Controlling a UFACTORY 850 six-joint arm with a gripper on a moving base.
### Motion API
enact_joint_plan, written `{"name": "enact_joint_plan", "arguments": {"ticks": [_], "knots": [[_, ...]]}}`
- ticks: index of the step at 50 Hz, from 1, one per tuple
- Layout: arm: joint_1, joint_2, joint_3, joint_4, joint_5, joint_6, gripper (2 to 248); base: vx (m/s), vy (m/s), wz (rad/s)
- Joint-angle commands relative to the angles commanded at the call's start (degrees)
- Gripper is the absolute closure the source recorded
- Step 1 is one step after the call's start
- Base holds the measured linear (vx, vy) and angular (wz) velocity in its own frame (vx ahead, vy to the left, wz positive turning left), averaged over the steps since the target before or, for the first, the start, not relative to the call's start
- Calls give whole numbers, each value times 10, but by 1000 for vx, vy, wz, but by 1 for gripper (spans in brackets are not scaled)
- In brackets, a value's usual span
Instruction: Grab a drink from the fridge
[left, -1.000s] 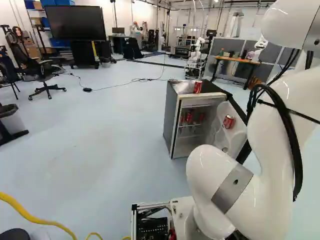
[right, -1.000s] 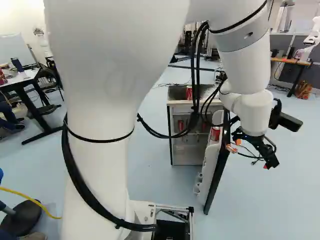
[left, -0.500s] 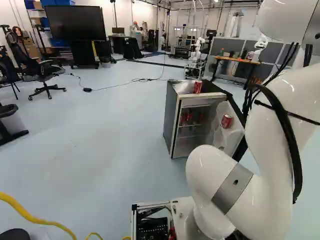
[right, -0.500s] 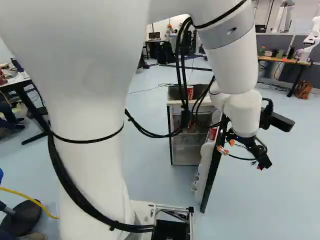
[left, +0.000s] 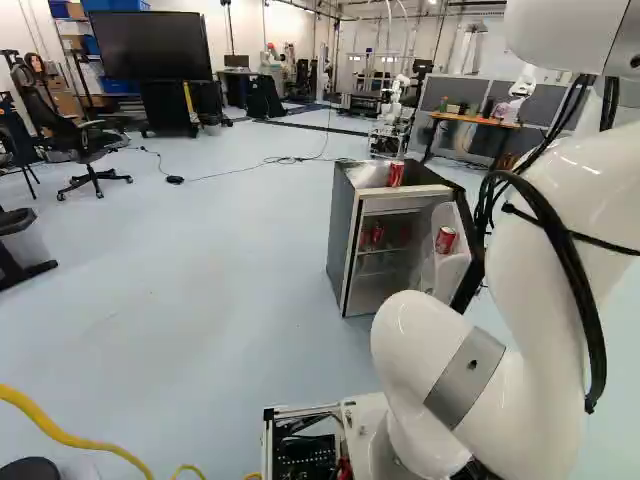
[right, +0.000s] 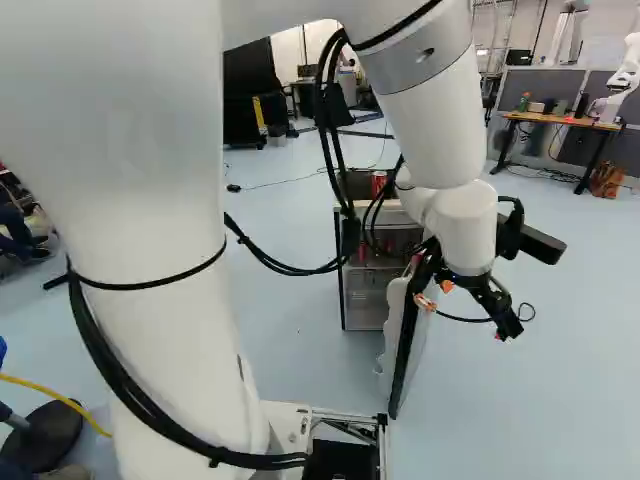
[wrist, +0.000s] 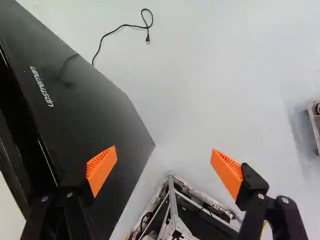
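Pale-blue flr (left: 200, 280). Fridge (left: 343, 240), rt of ctr, L base view; door (right: 404, 350) open (red cans (left: 377, 235) w/in). My claw (right: 470, 308): spread, nr door.

red can (left: 445, 240), dark grey fridge door (wrist: 95, 115), pale blue floor (left: 180, 300).

Cans (left: 396, 174) stand on and, seemingly, inside the fridge (left: 341, 235).
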Motion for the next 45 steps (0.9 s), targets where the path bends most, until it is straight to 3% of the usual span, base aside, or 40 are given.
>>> {"name": "enact_joint_plan", "arguments": {"ticks": [45], "knots": [[54, 89, 100, 0, 68, 0, 3, 0, 0, 0]]}}
